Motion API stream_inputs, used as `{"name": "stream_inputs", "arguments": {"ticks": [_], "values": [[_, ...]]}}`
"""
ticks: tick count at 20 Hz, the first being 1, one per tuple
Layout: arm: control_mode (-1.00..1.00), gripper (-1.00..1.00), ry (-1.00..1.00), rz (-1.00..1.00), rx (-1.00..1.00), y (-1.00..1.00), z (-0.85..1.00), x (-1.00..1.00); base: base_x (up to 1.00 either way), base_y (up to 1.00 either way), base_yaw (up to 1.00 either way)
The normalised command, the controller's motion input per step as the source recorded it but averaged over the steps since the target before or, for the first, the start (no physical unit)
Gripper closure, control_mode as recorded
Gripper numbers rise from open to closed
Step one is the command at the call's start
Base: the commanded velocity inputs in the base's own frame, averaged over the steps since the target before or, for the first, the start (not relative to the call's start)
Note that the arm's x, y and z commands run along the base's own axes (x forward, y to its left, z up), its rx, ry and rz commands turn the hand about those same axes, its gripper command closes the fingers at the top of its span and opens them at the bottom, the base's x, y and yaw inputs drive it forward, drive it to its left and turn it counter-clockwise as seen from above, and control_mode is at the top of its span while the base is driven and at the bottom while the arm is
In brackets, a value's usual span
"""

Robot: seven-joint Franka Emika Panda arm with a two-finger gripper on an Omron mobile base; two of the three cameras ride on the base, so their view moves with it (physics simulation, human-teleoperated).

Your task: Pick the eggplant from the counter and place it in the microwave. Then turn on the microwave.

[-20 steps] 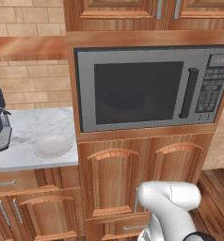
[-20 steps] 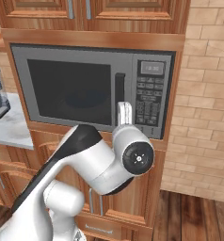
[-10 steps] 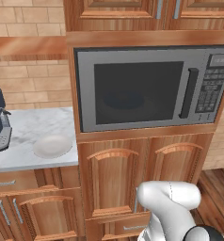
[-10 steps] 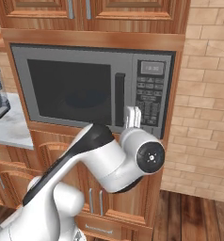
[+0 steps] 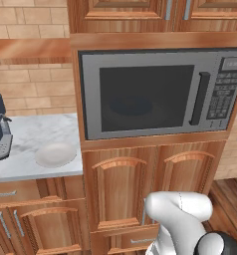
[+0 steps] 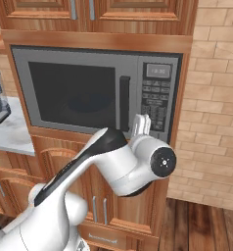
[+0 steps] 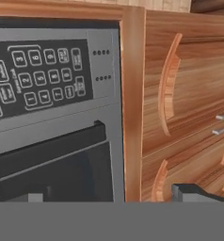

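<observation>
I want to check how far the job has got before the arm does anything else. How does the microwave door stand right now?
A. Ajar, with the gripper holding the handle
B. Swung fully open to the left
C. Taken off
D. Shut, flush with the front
D: the microwave has its dark glass door flat in its frame in both base views, the handle untouched, and the gripper open in front of the button panel.

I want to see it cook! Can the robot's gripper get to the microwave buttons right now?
Probably yes. The gripper is open and raised right in front of the button panel on the microwave, whose door is closed, and nothing sits between them. How close it is, I cannot tell.
</observation>
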Motion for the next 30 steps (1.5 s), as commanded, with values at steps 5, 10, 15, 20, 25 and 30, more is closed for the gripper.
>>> {"name": "stream_inputs", "arguments": {"ticks": [5, 10, 15, 20, 25, 30], "values": [[-1.00, -1.00, -0.01, 0.05, 0.08, -0.01, -0.20, 0.22, 0.00, 0.00, 0.00], [-1.00, -1.00, 0.00, 0.05, 0.09, -0.06, -0.16, 0.22, 0.00, 0.00, 0.00], [-1.00, -1.00, -0.01, 0.03, 0.07, -0.19, -0.04, 0.21, 0.00, 0.00, 0.00], [-1.00, -1.00, -0.05, 0.03, 0.03, -0.20, -0.02, 0.16, 0.00, 0.00, 0.00], [-1.00, -1.00, -0.08, 0.03, 0.00, -0.10, -0.12, 0.10, 0.00, 0.00, 0.00], [-1.00, -1.00, -0.12, 0.04, 0.00, -0.03, -0.14, 0.09, 0.00, 0.00, 0.00]]}}
